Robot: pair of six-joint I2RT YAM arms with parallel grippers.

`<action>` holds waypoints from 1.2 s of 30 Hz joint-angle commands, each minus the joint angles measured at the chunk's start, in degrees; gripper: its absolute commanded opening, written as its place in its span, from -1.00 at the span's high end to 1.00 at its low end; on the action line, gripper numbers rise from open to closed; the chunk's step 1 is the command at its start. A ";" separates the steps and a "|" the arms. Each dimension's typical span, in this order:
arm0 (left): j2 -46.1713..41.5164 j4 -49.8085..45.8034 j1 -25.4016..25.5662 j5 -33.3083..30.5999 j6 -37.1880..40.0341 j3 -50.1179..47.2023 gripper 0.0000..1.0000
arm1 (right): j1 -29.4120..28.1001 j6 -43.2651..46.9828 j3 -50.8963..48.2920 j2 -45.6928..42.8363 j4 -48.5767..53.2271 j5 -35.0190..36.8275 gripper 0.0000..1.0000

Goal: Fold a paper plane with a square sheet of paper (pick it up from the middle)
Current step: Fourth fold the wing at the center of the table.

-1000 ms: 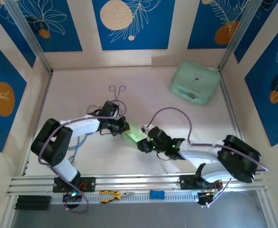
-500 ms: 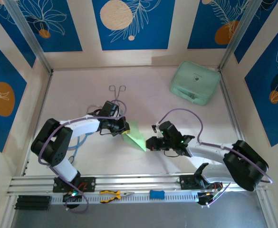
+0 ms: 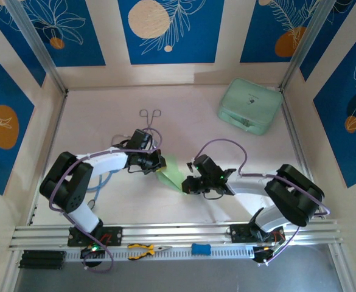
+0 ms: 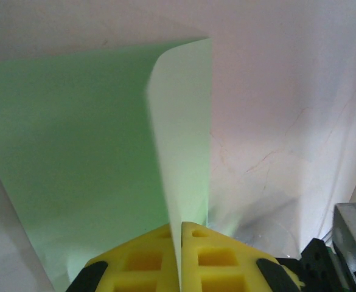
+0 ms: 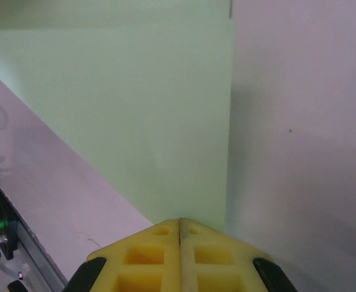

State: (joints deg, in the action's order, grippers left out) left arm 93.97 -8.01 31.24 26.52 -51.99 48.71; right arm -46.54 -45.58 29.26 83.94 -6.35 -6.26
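Paper [image 3: 171, 173] between both end effectors [image 3: 160, 167] [image 3: 185, 185]

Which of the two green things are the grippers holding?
The thin light-green sheet of paper at table centre, pinched by the left gripper and right gripper; the bulky mint case sits apart at the far right.

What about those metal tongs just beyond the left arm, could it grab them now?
Probably not yet. The tongs lie near, with bare table between, but the left gripper is shut on the green paper sheet; it must let go first.
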 commanded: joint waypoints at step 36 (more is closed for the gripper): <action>0.07 -1.38 -0.77 -1.39 -0.56 -0.57 0.94 | -2.36 3.17 -0.24 -0.18 8.86 -2.30 1.00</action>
State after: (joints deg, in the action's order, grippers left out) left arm 93.97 -9.08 31.14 26.50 -52.16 48.64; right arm -48.73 -44.34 30.02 84.51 -2.31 -6.17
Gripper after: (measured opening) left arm 0.064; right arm 0.063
